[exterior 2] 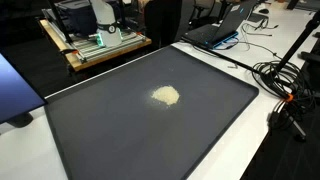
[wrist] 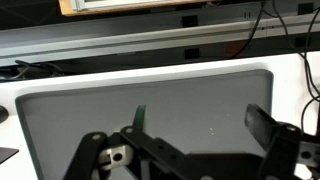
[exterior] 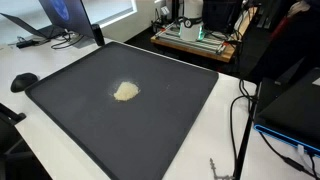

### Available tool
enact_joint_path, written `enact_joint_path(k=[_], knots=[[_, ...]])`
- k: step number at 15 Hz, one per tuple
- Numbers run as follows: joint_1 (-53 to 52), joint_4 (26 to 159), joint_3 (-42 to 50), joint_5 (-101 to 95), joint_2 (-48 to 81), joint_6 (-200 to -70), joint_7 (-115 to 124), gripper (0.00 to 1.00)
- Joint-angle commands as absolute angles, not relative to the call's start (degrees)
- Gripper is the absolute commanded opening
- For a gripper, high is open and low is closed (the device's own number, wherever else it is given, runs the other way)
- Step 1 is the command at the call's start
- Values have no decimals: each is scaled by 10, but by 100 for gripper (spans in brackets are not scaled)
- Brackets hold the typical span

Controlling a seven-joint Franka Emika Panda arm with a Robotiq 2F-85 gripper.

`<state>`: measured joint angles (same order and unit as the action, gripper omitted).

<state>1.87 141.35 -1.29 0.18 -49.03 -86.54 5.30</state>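
Note:
A small pale beige lump [exterior: 125, 92] lies near the middle of a large dark grey mat [exterior: 170, 120]; it shows in both exterior views [exterior 2: 166, 96], as does the mat [exterior 2: 120, 130]. My gripper [wrist: 200, 125] appears only in the wrist view. It is open, with nothing between its fingers, and hangs above a bare part of the mat [wrist: 190, 95]. The beige lump is out of the wrist view. The arm's lower part shows at the back of both exterior views.
The mat lies on a white table [exterior: 60, 68]. A black mouse [exterior: 22, 82] sits by the mat's corner. An open laptop [exterior 2: 225, 25] and a wooden board with equipment [exterior 2: 100, 45] stand behind. Black cables [exterior 2: 285, 85] trail along one side.

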Motion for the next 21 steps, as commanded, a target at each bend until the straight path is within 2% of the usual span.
enact_joint_path(k=[1, 7, 13, 21], knots=[[19, 1412, -13, 2, -490, -864, 53, 100], [10, 1412, -13, 6, -488, -874, 43, 100], [-60, 1401, -47, 69, -468, -936, 5, 100], [-165, 1336, -97, 167, -376, -984, -45, 100]])
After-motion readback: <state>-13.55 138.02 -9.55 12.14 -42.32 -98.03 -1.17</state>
